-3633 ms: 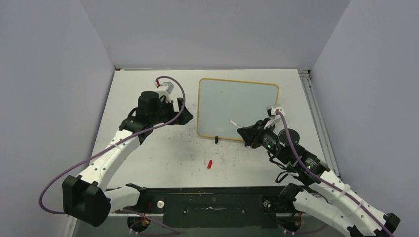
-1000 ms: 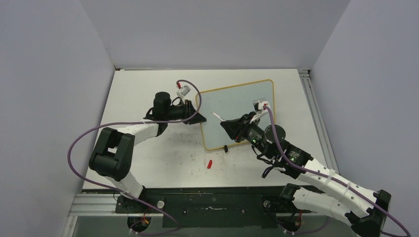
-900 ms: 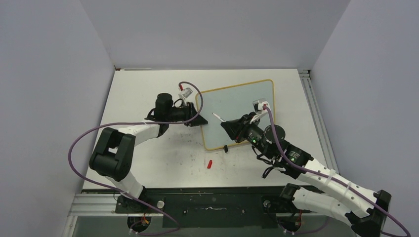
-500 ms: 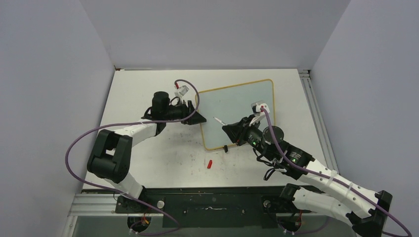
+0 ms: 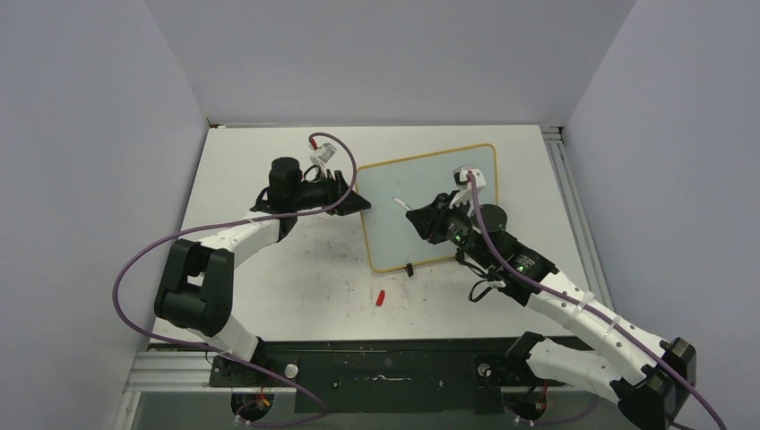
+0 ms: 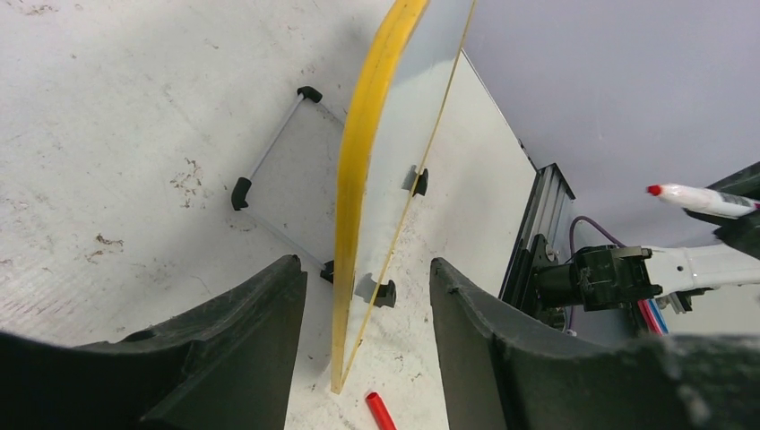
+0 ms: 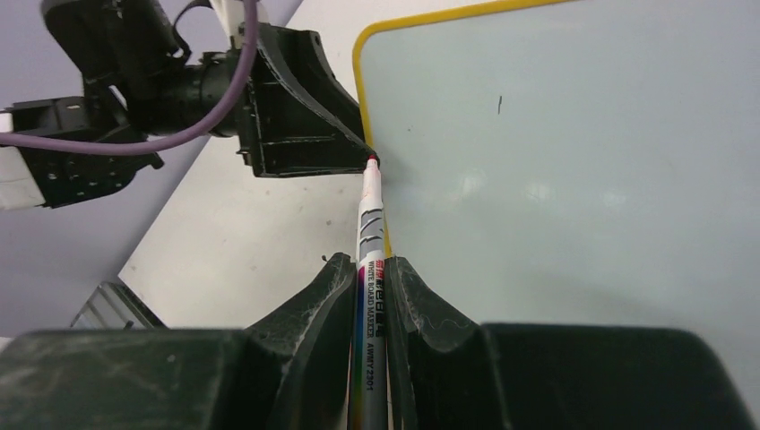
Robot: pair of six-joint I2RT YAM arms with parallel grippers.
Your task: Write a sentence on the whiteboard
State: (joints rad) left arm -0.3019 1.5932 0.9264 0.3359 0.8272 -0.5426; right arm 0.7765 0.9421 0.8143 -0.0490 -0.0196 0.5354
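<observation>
The whiteboard (image 5: 419, 179) lies skewed on the table, pale blue with a yellow frame; its face (image 7: 556, 179) bears no sentence, only one tiny dark mark. My left gripper (image 5: 357, 202) is open at the board's left edge. In the left wrist view the yellow frame edge (image 6: 358, 179) stands in the gap of that gripper (image 6: 358, 349), touching neither finger. My right gripper (image 5: 423, 218) is shut on a white marker (image 7: 370, 224) with its cap off. The red tip hovers over the board's left part, close to the left gripper's fingers (image 7: 305, 134).
A red marker cap (image 5: 380, 297) lies on the scuffed tabletop in front of the board, also in the left wrist view (image 6: 378, 410). Black clip feet (image 5: 409, 269) sit on the board's near edge. A metal rail (image 5: 569, 197) runs along the table's right edge. Grey walls enclose three sides.
Since 3.6 s ago the board has turned and my left gripper has come to its left edge. In the last second both grippers shifted farther back; the marker tip moved with the right one.
</observation>
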